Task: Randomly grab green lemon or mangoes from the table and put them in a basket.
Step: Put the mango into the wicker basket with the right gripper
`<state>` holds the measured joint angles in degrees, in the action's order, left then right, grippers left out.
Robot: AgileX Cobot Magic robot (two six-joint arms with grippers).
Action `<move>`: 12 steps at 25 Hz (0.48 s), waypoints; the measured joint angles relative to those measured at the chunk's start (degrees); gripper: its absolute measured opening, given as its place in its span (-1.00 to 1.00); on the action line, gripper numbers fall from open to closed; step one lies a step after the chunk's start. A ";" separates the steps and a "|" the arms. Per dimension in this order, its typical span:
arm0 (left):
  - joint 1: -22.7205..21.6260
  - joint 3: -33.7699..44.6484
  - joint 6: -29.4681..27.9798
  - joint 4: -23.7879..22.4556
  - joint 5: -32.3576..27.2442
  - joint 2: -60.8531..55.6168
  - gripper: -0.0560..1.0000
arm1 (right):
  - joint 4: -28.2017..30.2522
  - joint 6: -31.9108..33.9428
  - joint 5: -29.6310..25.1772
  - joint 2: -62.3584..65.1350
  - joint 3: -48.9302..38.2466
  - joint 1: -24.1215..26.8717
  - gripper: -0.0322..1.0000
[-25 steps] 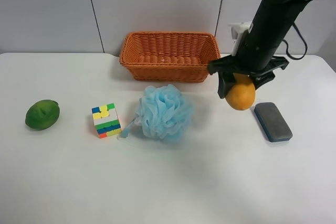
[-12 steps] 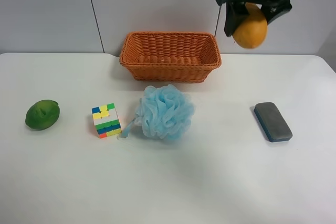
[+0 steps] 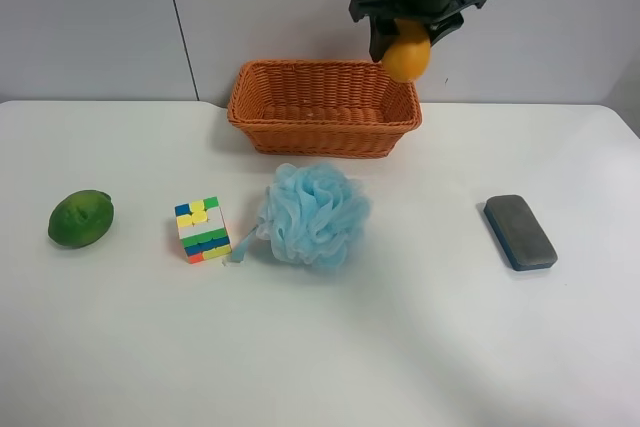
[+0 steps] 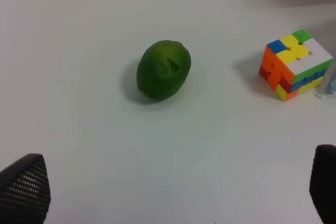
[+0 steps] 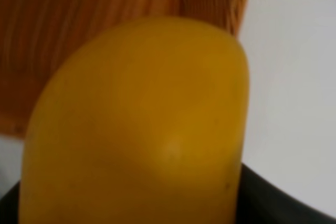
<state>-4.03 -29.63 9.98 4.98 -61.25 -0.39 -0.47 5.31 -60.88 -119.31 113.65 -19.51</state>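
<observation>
The orange-yellow mango hangs in my right gripper, which is shut on it above the right end of the wicker basket. In the right wrist view the mango fills the frame, with the basket behind it. The green lemon lies at the left of the white table. The left wrist view shows the lemon ahead of my left gripper, whose fingertips stand wide apart and hold nothing.
A coloured puzzle cube and a blue bath pouf sit in front of the basket. A dark grey-blue block lies at the right. The cube also shows in the left wrist view.
My right gripper has lifted the mango from low over the table beside the grey block, up and leftward, to above the basket's right end. The lemon and other objects have not moved.
</observation>
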 joint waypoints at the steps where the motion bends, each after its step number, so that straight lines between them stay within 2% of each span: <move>1: 0.00 0.00 0.00 0.00 0.00 0.00 0.99 | 0.00 -0.04 1.89 -1.40 0.00 0.00 0.25; 7: 0.00 0.00 0.00 0.00 0.00 0.00 0.99 | 0.00 -0.10 13.87 -8.44 0.00 0.00 0.25; 12: 0.00 0.00 0.00 0.00 0.00 0.00 0.99 | 0.00 -0.28 20.32 -12.27 0.00 0.00 0.25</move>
<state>-4.03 -29.63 9.98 4.98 -61.25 -0.39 -0.47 5.02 -40.56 -131.58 113.65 -19.51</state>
